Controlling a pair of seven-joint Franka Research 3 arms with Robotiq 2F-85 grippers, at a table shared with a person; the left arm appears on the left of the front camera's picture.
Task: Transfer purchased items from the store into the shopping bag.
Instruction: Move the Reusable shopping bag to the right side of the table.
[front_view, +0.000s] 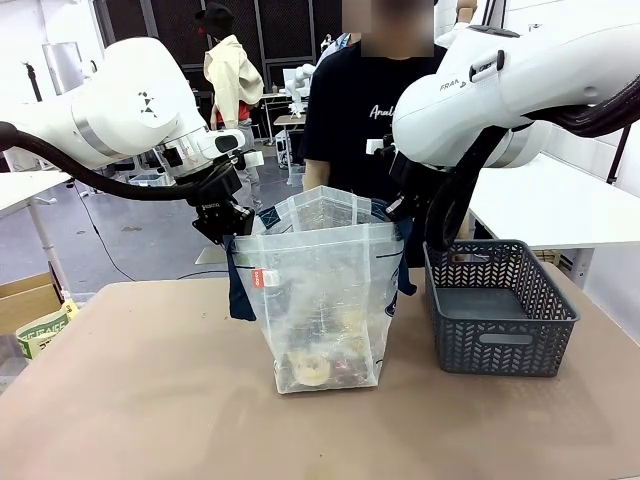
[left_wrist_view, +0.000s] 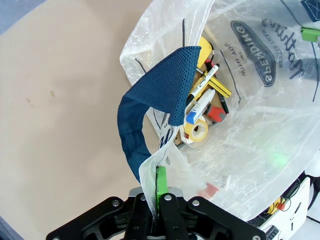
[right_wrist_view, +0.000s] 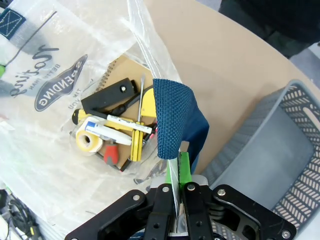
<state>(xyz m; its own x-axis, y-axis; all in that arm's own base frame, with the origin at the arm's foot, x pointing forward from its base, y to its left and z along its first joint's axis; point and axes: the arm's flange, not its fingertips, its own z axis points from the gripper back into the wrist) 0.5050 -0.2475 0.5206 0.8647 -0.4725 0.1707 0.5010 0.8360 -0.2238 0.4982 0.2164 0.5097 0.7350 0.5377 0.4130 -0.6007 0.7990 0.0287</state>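
The shopping bag (front_view: 320, 290) stands upright in the middle of the table, its mouth held wide. My left gripper (front_view: 228, 228) is shut on the bag's left rim, beside a navy handle (left_wrist_view: 150, 110). My right gripper (front_view: 402, 205) is shut on the right rim. In the left wrist view my left gripper (left_wrist_view: 159, 182) pinches the thin plastic. In the right wrist view my right gripper (right_wrist_view: 179, 172) does the same by the other handle (right_wrist_view: 175, 120). The purchased items (right_wrist_view: 115, 130) lie at the bag's bottom: a tape roll (left_wrist_view: 196, 131), a white marker (left_wrist_view: 201, 104), pens and yellow pieces.
A dark grey lattice basket (front_view: 500, 310) stands right of the bag, with nothing showing inside it. A person in a black shirt (front_view: 355, 110) stands at the far side behind the bag. Bare tan tabletop (front_view: 140, 380) lies to the left and in front.
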